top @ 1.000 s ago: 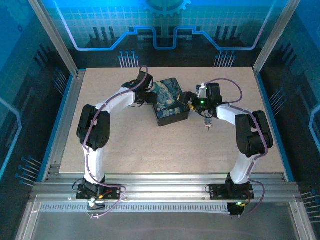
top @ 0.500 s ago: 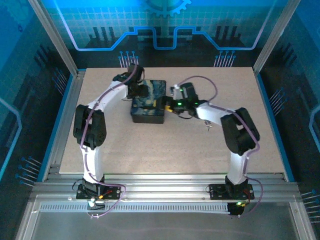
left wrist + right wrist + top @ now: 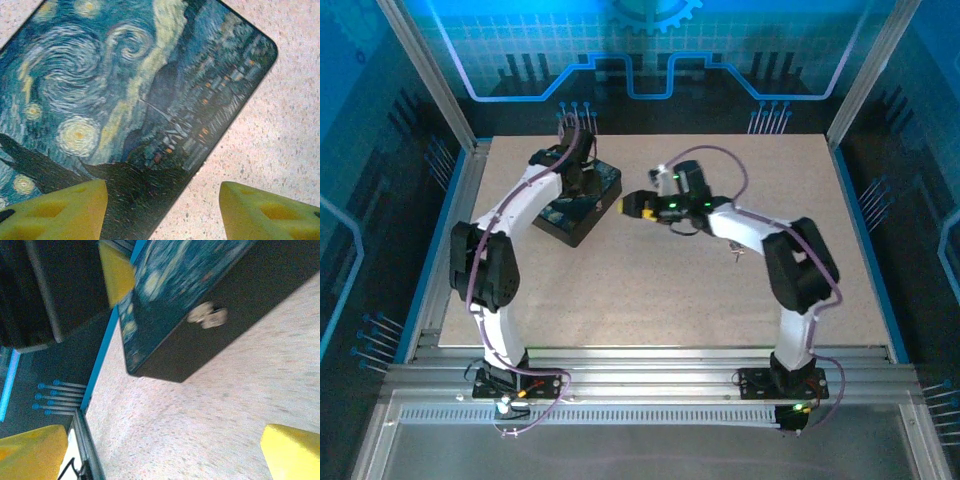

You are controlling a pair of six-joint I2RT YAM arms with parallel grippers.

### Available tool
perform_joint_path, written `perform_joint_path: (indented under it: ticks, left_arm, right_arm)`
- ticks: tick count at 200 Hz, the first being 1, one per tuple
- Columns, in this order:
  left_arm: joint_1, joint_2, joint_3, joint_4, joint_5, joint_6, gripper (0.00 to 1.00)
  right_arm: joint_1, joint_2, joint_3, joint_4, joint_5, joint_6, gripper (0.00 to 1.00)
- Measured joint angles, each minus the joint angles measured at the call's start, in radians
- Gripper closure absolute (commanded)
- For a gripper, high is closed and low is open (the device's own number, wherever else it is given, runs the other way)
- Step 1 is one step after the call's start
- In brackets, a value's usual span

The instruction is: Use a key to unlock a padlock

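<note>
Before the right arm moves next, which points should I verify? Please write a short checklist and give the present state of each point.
1. Padlock seen by the right wrist camera, on the dark side of the tin box: ok.
2. Right claw open: ok.
3. Key in the right claw: not ok, it is empty.
4. Key located: cannot tell; a small item lies on the table beside the right arm, too small to name.
5. Left claw steadying the box: cannot tell; it is open, one finger over the box, the other over bare table.
</note>
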Motion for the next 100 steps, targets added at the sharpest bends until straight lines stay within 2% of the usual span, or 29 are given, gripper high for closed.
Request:
perform_joint_path:
  ticks: [24,42,71,100]
  left_arm:
    - [-0.061,0.093,0.108,-0.01,-0.054,0.031,0.37]
    - [-0.101,0.178,0.194,-0.011,-0.113,0.051,0.37]
    - [-0.126,0.32,0.331,-0.02,-0.201,0.078,0.36]
    - [-0.122,0.413,0.392,-0.026,-0.293,0.107,0.33]
  right_arm:
    - [-0.121,-0.101,-0.068,-0.023,0.006,-0.038,0.0]
    - [-0.175,-0.152,-0.106,-0.039,0.006,-0.06,0.0]
    - [-0.195,-0.187,-0.137,-0.074,0.005,-0.09,0.0]
    - [-0.193,-0.192,-0.148,-0.097,0.005,-0.11,0.0]
